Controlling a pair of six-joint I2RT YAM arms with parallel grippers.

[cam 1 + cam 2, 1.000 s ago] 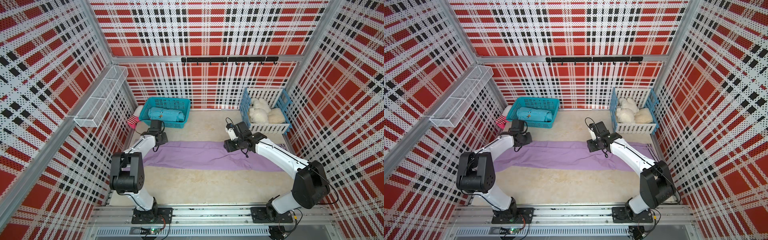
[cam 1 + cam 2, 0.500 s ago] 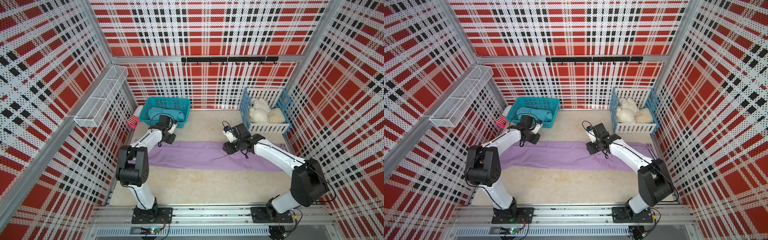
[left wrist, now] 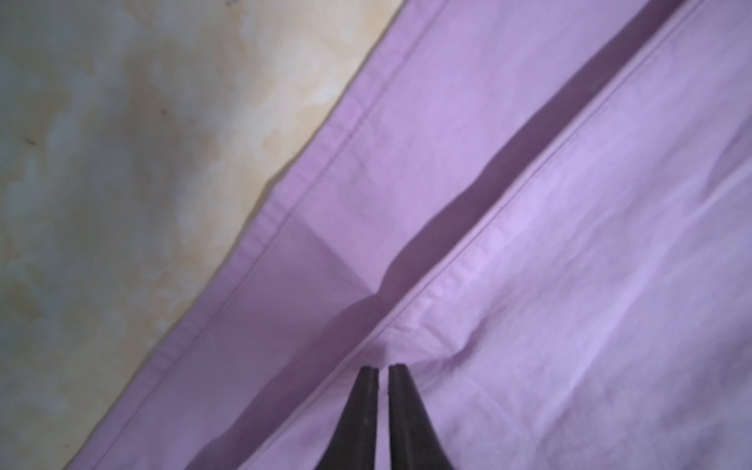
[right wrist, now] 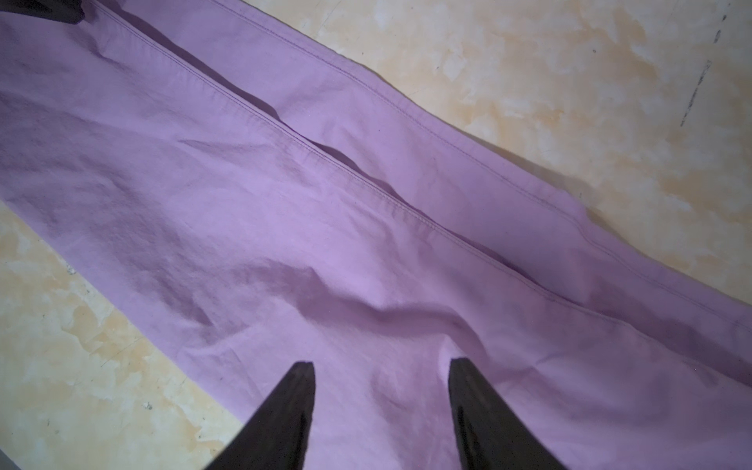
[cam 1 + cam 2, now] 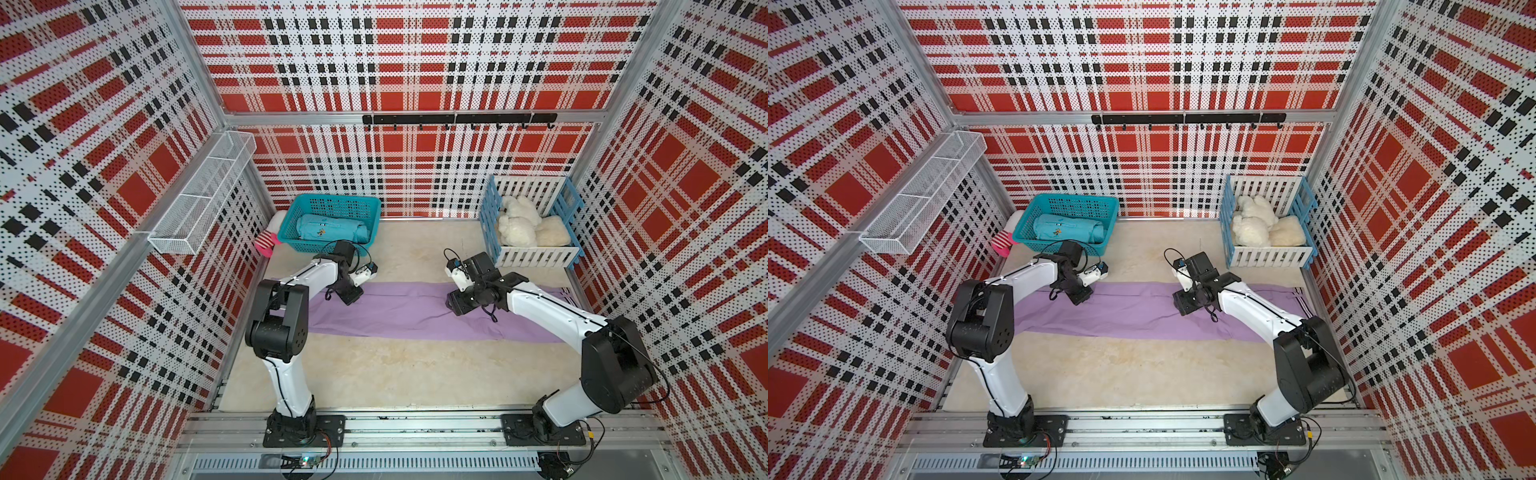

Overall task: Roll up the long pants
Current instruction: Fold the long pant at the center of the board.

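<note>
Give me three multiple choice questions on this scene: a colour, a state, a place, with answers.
1. The long pants are: A lilac, B green, C yellow.
2. The right gripper is: A shut empty, B open, C holding cloth.
3. The teal rolled garment lies: A on the pants, B in the gripper, C in the teal basket.
1 A: lilac in every view. 2 B: its fingers stand wide apart. 3 C: both top views show it inside the basket.
</note>
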